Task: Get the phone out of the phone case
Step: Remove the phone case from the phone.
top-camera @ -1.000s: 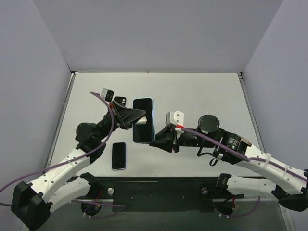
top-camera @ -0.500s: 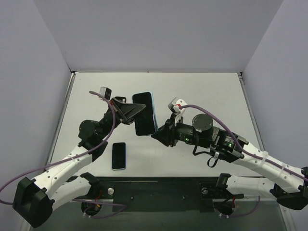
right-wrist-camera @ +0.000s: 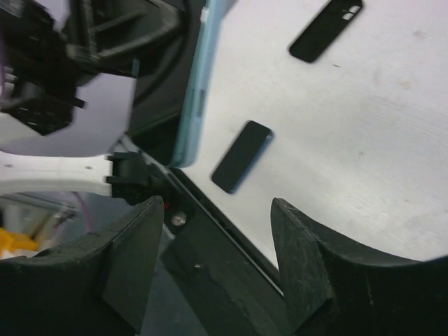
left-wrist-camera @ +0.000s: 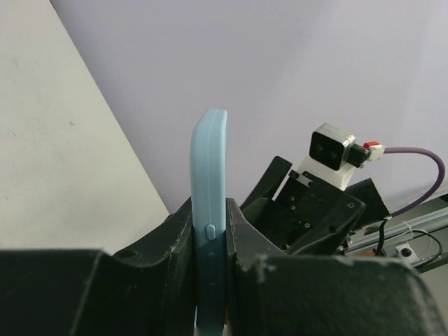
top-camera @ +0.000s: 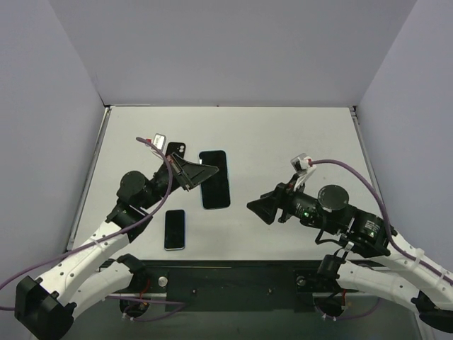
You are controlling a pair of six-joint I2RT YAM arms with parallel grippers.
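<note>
My left hand is clamped on the long edge of the light blue plastic phone case. In my left wrist view the case stands edge-on between my two black fingers, with a small side button showing just above the grip. From the overhead camera the black glass-faced phone sits in that case with its screen turned up. It is near the middle of the white bench, a little left of centre. I cannot tell from these views how far the case is off the surface.

My right hand is to the right of the phone and apart from it. Its fingers are partly open with nothing between them, and it points towards the case. In my right wrist view the blue edge of the case runs up the left side, against the dark bulk of my left hand.

A small flat black phone lies on the bench nearer the front edge, below my left hand. A flat black phone case with a camera cut-out lies farther back, just behind my left hand.
</note>
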